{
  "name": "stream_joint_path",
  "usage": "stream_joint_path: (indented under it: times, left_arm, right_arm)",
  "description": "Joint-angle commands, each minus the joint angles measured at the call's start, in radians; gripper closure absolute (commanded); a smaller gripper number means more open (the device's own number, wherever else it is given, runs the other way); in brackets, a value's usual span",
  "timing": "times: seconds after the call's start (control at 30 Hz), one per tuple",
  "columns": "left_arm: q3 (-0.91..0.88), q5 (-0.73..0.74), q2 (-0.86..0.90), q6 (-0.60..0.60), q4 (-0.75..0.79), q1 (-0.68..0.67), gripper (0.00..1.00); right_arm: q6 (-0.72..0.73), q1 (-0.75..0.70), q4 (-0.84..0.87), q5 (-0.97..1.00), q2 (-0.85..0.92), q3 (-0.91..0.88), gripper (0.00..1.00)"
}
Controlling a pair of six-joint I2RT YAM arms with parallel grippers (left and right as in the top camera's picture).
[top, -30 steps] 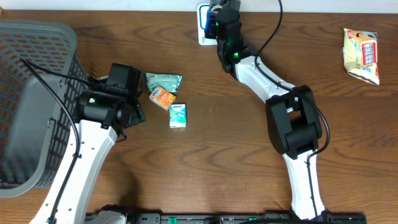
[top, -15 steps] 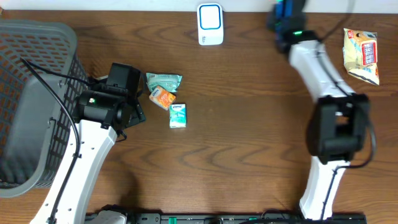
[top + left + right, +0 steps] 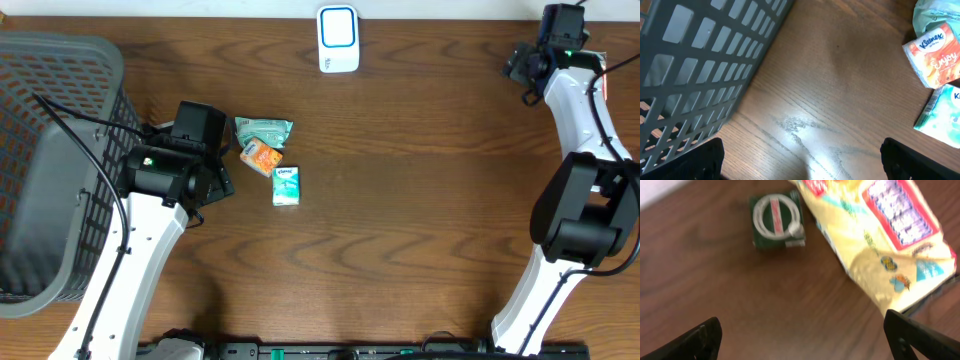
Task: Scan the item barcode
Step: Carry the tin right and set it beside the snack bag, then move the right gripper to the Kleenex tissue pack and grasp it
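At far right of desk [image 3: 400,200], yellow snack bag [image 3: 880,245] beneath right end effector [image 3: 807,340], spread wide, empty (green box [image 3: 776,220] just beside). Left end effector [image 3: 800,160] likewise open near tissue packs [image 3: 935,52].

Yellow and red snack bag [image 3: 877,232], green box [image 3: 776,221] with white ring, grey lattice basket [image 3: 715,47]

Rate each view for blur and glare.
Overhead: sharp, evenly lit, no strong glare on the table. Left wrist: crisp, the orange tissue pack lettering readable, but a pale glare patch on the table beside the basket. Right wrist: smeared throughout; yellow snack bag and green box soft-edged, print unreadable.
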Motion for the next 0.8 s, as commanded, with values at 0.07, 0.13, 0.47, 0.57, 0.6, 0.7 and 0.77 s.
stream_joint_path:
  times: [0.07, 0.13, 0.47, 0.57, 0.6, 0.7, 0.77]
  left_arm:
    - [0.003, -0.013, -0.005, -0.005, -0.003, 0.005, 0.02]
    - [0.003, -0.013, -0.005, -0.005, -0.003, 0.005, 0.02]
    - [0.003, -0.013, -0.005, -0.005, -0.003, 0.005, 0.02]
    - [0.003, -0.013, -0.005, -0.005, -0.003, 0.005, 0.03]
    - [0.003, -0.013, -0.005, -0.005, -0.003, 0.005, 0.02]
    - [0.003, -0.013, -0.005, -0.005, -0.003, 0.005, 0.02]
    - [0.003, -0.013, -0.005, -0.005, -0.003, 0.005, 0.02]
  right_arm:
    - [-0.006, 0.012, -0.069, -0.195, -0.005, 0.004, 0.03]
    - [-0.006, 0.019, -0.106, -0.319, -0.005, 0.004, 0.03]
    - [-0.016, 0.180, -0.313, -0.737, -0.005, -0.008, 0.01]
    - [-0.045, 0.264, -0.327, -0.711, -0.005, -0.028, 0.01]
    - [-0.047, 0.303, -0.331, -0.696, -0.005, -0.038, 0.01]
    - [-0.047, 0.393, -0.332, -0.676, -0.005, -0.062, 0.01]
    - [-0.047, 0.452, -0.332, -0.647, -0.005, -0.076, 0.01]
